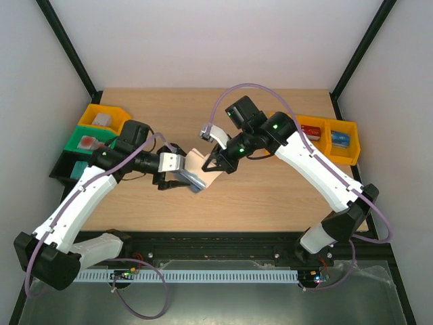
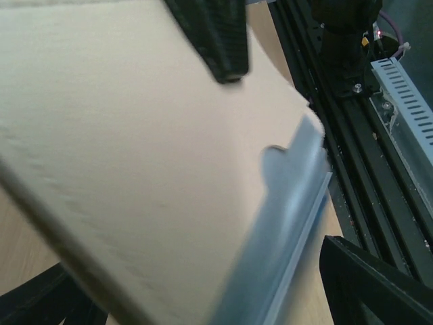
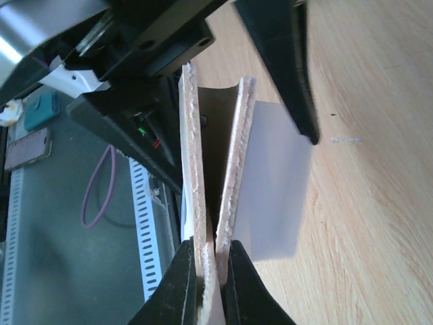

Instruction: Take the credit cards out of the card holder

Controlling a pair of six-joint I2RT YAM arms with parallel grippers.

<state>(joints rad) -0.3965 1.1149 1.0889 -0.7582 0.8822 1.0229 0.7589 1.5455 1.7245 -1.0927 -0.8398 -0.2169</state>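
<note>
Right gripper [image 3: 208,254] pinches the limp card holder [image 3: 192,156] at six o'clock — left gripper [image 2: 277,159] gapes; nip that slick grey card [image 2: 291,223], probably, edgewise.

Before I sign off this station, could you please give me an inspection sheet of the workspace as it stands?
Surface: light wooden tabletop, arms working above its middle.
Job's things: pale beige folding card holder held between the arms, flaps slightly parted. A pale grey sheet shows at its edge; cannot tell whether it is a credit card.
Clutter: yellow plastic bin and green plastic bin at the left edge, two yellow plastic bins at the right, small items inside.
Grippers: right claw shut on the holder's edge; left claw open, fingers astride the holder.
Cables: lilac cables loop along both arms.
Surroundings: white walls, black frame posts, white slotted duct in front.
</note>
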